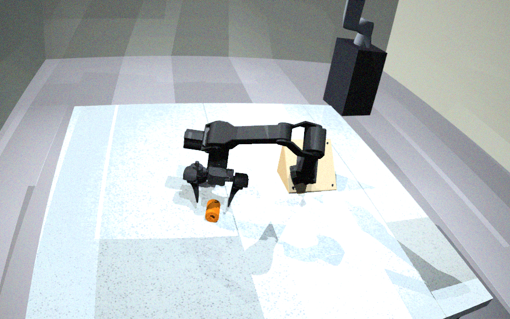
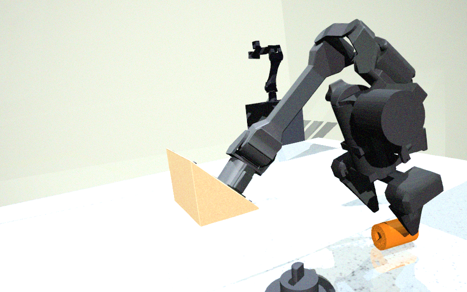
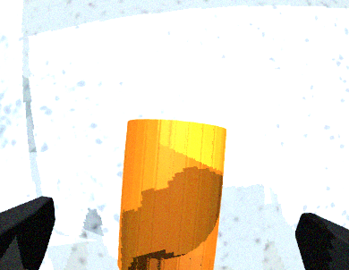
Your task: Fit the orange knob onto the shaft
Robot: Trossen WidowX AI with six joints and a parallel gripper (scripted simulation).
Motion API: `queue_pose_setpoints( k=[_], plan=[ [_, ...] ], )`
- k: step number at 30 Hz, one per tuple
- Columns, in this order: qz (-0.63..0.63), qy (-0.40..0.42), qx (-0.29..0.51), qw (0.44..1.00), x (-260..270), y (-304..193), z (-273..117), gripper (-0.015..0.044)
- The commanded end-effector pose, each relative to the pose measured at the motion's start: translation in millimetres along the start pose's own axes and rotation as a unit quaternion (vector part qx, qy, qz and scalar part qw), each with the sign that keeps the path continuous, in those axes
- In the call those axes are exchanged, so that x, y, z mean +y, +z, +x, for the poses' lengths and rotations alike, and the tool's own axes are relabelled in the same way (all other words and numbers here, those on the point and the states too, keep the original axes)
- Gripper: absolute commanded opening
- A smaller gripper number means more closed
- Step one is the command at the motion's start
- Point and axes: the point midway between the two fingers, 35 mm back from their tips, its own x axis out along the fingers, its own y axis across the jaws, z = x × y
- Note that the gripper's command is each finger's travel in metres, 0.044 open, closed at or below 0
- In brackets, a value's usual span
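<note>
The orange knob (image 1: 213, 212) (image 2: 391, 237) (image 3: 174, 156) lies on its side on the table, with its hole facing the top camera. My gripper (image 1: 213, 203) (image 2: 394, 222) (image 3: 181, 221) is open and empty, pointing down low over the knob. In the wrist view the knob lies between the two fingers, with a gap on each side. In the exterior view the near fingertip covers part of the knob. The dark round pedestal (image 2: 302, 284) with its upright shaft (image 2: 297, 271) stands at the bottom edge of the exterior view. In the top view my gripper partly hides the pedestal.
The arm's base sits on a tan wooden wedge (image 1: 324, 170) (image 2: 206, 192), to the right of the knob in the top view. A black box (image 1: 352, 79) (image 2: 293, 126) carrying another arm stands beyond the table. Shadows and bright glare lie over the tabletop.
</note>
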Motion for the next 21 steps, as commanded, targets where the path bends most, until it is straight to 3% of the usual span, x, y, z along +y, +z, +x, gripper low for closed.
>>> queue_pose_setpoints(
  k=[1, 17, 21],
  plan=[
    [0.003, 0.001, -0.003, 1.000, 1, -2, 7, 0.0440],
    [0.003, 0.001, -0.004, 1.000, 3, -9, 28, 0.0440],
    [0.003, 0.001, -0.004, 1.000, 3, -9, 28, 0.0335]
  ],
)
